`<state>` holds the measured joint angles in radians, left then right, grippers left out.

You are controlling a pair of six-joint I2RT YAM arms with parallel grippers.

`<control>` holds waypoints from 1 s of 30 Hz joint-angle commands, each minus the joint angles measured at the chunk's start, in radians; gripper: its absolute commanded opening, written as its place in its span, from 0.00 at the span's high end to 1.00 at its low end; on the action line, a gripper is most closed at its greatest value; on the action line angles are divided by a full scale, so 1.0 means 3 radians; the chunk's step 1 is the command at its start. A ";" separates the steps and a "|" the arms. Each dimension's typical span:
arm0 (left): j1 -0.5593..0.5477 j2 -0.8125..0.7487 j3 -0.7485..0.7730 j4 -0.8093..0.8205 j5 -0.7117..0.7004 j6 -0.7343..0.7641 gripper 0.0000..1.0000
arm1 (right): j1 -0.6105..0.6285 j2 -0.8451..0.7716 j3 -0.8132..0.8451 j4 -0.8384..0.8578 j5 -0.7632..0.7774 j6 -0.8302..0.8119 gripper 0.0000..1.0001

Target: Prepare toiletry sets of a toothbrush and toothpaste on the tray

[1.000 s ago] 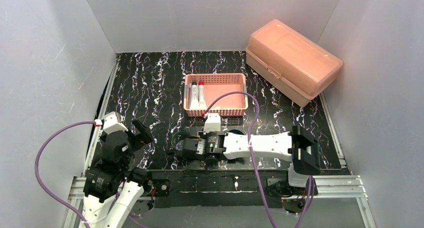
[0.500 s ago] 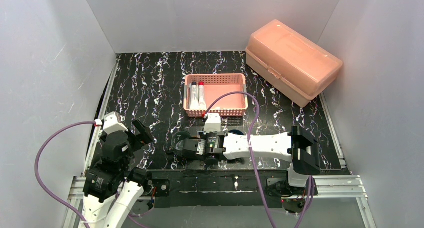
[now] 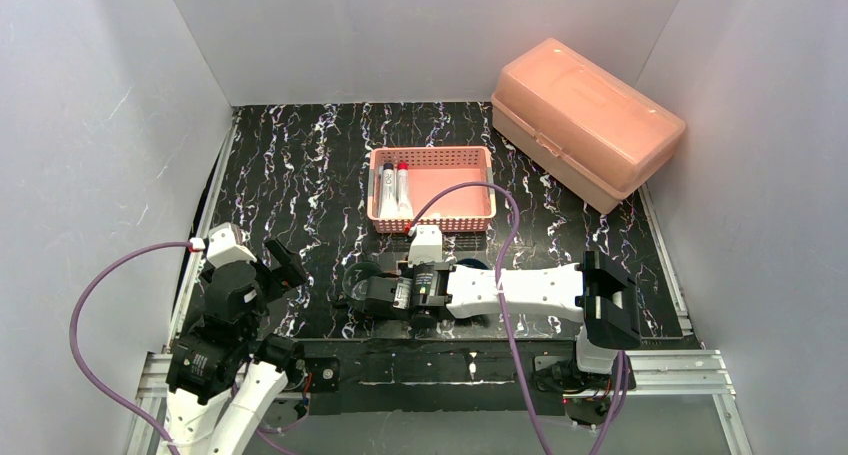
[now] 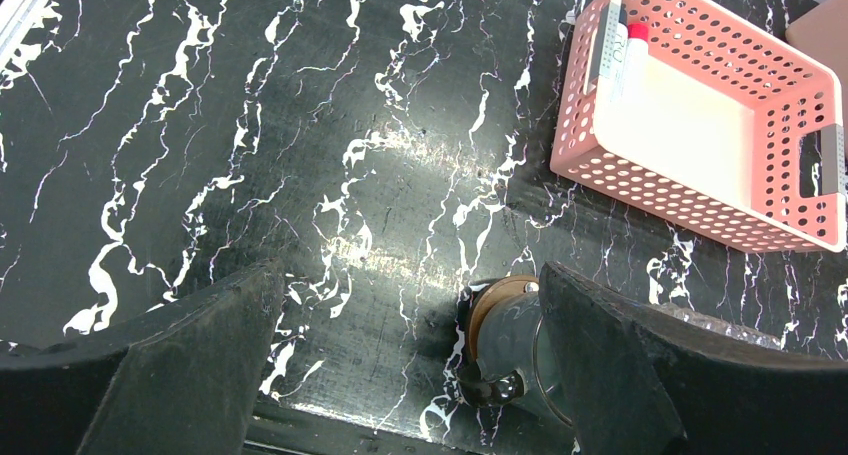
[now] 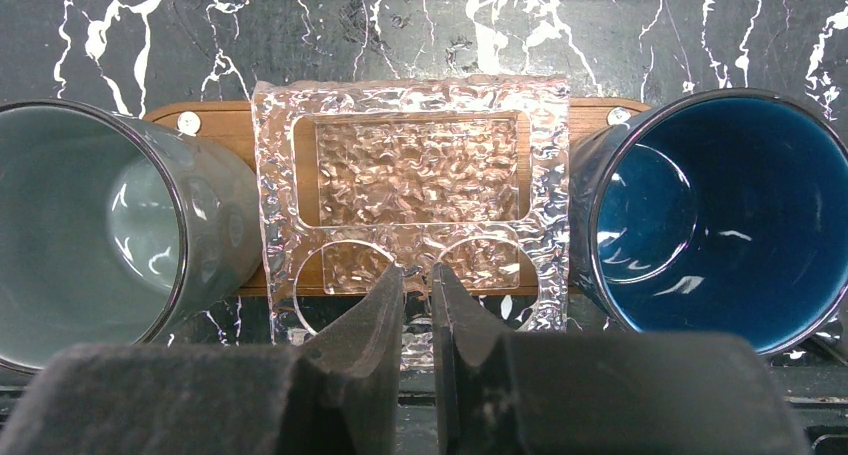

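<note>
The task looks barely begun. Nearest the arms, the right hand [image 5: 418, 285] is closed narrowly on the near wall of the clear textured holder [image 5: 420, 165], which stands in the middle of the tray [image 5: 225, 123] between the grey-green cup [image 5: 110, 225] and the dark blue mug [image 5: 720, 215]. All three look empty. Left of the tray, the left hand [image 4: 410, 295] hangs wide open above the surface [image 3: 300, 165], holding nothing. Beyond the tray, two tubes [image 3: 403, 193] lie in the pink mesh basket [image 3: 450, 222], well apart from both hands. No toothbrush can be made out for certain, so every set appears unfilled.
</note>
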<state>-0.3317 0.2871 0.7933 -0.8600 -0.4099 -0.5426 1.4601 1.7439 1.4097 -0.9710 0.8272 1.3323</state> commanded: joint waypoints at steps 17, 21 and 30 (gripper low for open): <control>-0.0029 -0.0017 -0.0001 0.0017 -0.0078 0.0009 0.01 | 0.0021 -0.0057 0.0301 -0.0167 0.0303 -0.0115 0.64; -0.0028 -0.0024 -0.0001 0.0019 -0.0086 0.0009 0.01 | 0.0021 -0.0111 0.0441 -0.0170 0.0326 -0.0289 0.64; -0.0035 -0.0005 -0.0001 0.0014 -0.0085 0.0009 0.01 | -0.0162 -0.0281 0.0592 0.0158 0.0223 -0.1053 0.57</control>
<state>-0.3359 0.2871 0.7933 -0.8600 -0.4110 -0.5426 1.4498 1.7164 1.5211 -0.9745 0.8890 1.1442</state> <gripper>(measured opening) 0.992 0.425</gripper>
